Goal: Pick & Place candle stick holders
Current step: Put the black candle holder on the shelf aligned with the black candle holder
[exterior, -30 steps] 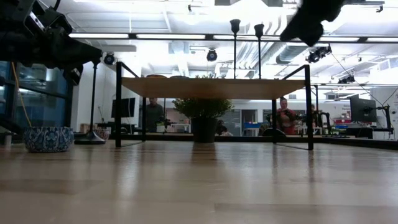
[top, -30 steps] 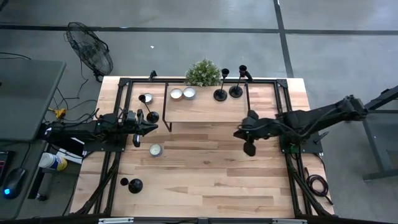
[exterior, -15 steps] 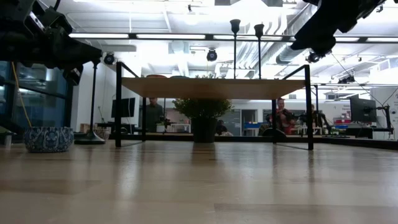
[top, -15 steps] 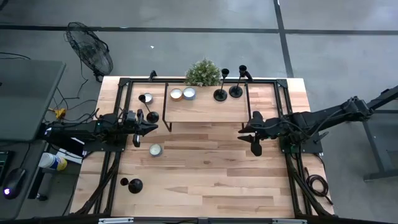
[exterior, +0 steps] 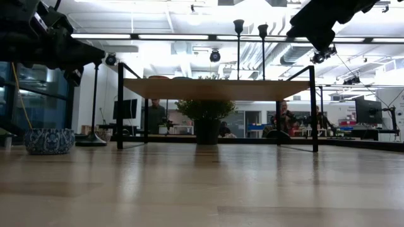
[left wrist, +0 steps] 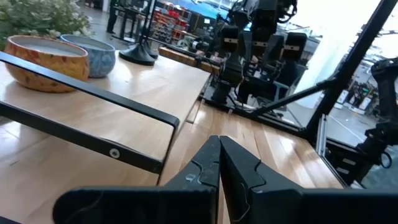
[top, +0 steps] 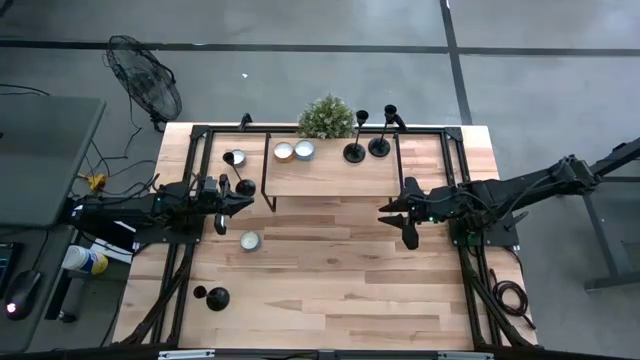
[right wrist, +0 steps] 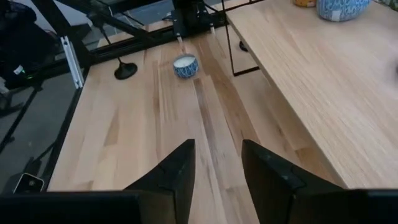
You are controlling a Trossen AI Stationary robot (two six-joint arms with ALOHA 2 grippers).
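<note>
Two candle stick holders stand upright (shelf); left jaws together, right apart.

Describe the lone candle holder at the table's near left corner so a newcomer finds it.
Start at the wooden table and go to its near left corner. The candle holder stands there alone, black with a round base, far from the pair on the raised shelf.
</note>
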